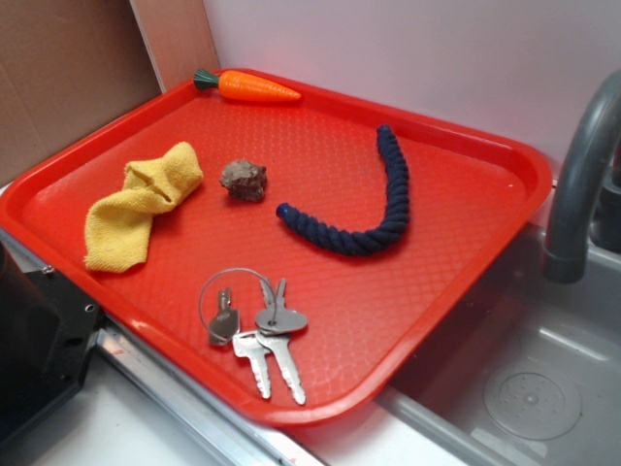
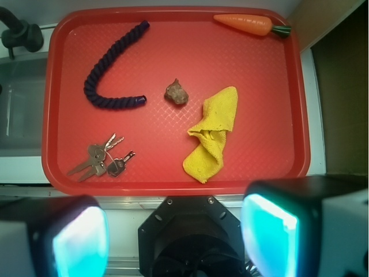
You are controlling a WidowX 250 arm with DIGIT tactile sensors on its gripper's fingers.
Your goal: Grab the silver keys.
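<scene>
Tray point(image 2: 300, 115), red, carries everything. Gripper point(image 2: 173, 236) hangs above its near edge, jaws spread wide, holding and touching nothing. Yellow cloth point(image 2: 213, 135) lies on it, and silver keys point(image 2: 99, 160) rest in a near corner.

Gripper point(image 2: 173, 242): we see its fingers point(image 2: 75, 239) cropped at the bottom edge, blurred.
Faucet point(image 1: 582, 184): we lose its top at the edge.
</scene>
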